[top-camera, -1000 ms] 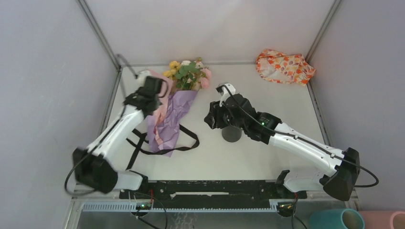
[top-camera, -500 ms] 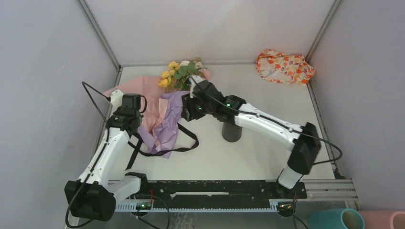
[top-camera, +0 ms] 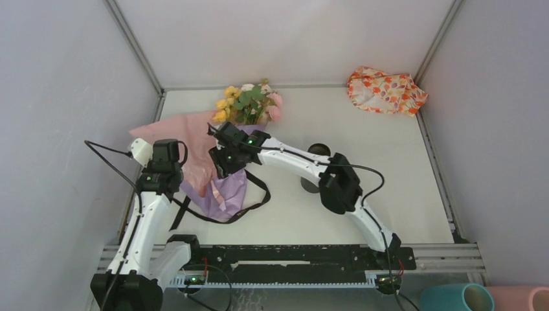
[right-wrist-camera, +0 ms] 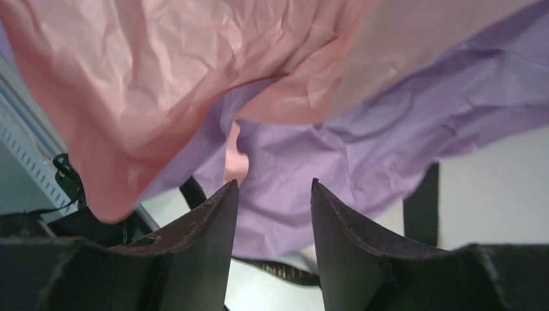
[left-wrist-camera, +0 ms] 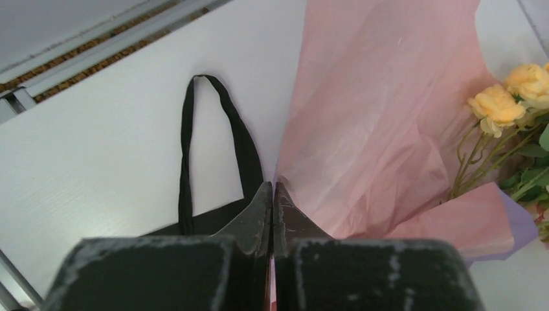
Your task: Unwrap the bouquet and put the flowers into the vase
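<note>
Near right, off the table: teal cylinder and pink cylinder, contents unclear. Mid table: left claw closed, pinching the pink edge of paper beside ribbon; right claw open over the purple side, holding nothing; vase to the right, middle hidden by the right arm. Flowers lie in the opened bouquet, heads at far centre-left.

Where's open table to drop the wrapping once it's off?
Widest bare patch: right half of the table, bordered by the patterned cloth behind and the vase and right arm on its left. A smaller strip lies between the flowers and the cloth. The left is crowded: pink paper, purple paper, black ribbon, left gripper, right gripper.
</note>
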Controlling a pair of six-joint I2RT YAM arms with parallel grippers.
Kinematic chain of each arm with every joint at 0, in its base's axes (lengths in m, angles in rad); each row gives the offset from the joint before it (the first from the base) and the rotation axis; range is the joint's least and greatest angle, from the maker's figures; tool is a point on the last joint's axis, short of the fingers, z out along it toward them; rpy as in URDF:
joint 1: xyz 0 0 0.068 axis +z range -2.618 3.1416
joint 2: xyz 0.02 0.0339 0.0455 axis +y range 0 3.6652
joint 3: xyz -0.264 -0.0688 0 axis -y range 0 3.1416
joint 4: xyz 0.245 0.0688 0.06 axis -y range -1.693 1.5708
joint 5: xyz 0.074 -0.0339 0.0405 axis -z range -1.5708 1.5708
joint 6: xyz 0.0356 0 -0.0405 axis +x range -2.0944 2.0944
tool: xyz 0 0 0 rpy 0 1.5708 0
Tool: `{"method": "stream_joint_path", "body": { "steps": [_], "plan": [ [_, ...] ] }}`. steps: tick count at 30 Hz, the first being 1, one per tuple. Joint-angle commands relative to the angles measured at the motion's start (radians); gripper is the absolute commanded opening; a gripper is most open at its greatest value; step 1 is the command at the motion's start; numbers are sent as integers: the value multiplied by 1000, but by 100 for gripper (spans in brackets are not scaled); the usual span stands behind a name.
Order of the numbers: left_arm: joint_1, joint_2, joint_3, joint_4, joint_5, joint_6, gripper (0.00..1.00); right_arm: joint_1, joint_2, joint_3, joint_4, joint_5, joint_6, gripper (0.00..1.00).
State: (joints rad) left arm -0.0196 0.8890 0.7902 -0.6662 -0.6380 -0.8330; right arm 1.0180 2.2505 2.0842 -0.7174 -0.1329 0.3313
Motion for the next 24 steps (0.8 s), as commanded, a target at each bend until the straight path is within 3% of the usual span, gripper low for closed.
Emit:
{"method": "stream_joint_path", "body": {
  "steps": [1,7,13,19,24],
  "plan": [
    [10,14,-50,70,85,-47,0,-9,118,133,-51,-133,-1,54],
    [10,13,-75,113,119,-44,0,-28,213,139,-22,-213,29,54],
    [10,30,-90,163,177,-34,0,-93,262,137,-102,-127,50,54],
    [6,64,-128,256,276,-26,0,-237,178,-42,-42,-109,91,54],
    [-55,110,-145,313,259,-36,0,-306,128,-63,-45,-116,63,53]
  ]
}}
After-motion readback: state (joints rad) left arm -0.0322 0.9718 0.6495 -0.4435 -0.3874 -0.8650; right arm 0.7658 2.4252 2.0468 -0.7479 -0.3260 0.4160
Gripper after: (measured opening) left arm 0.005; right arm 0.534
